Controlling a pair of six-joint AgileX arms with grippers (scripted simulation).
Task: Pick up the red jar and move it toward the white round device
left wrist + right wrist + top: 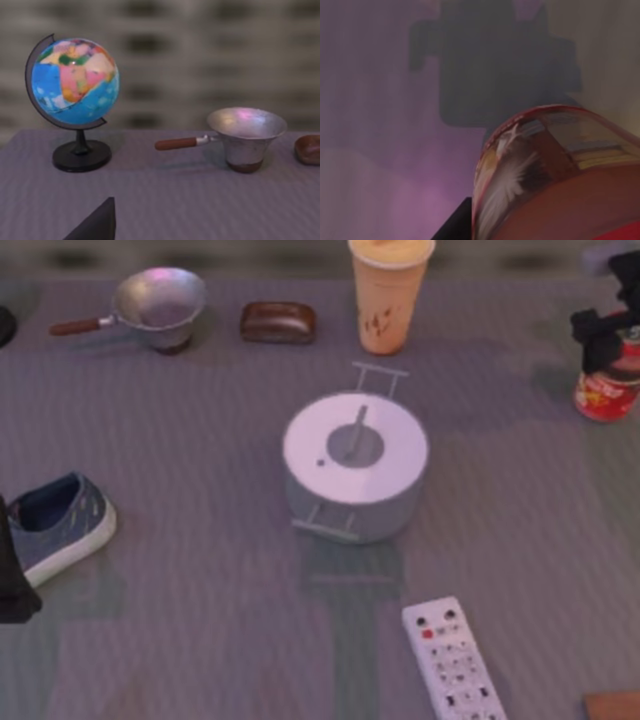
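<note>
Tabletop seen from above: one white round device [356, 452] at centre, ringed by one orange cup [389, 292] at 12 o'clock, one brown block [278, 322] and one metal pan [158, 306] toward 11, one shoe [58, 524] at 9, one remote [454, 660] at 5. One red jar [608, 380], red label with white print, stands at 2 o'clock with bare cloth between it and the device. The right gripper [604, 332] sits on its top, finger opening not discernible; the left gripper [12, 575] is parked at 8 o'clock.

Grey table [200, 640] carried the white round device [355, 465] at centre, a remote [452, 660] below it. Saucepan [150, 310], brown case [278, 322], orange cup [388, 295] lined the far edge. Shoe [60, 525] sat left; globe [72, 100] beside the pan.
</note>
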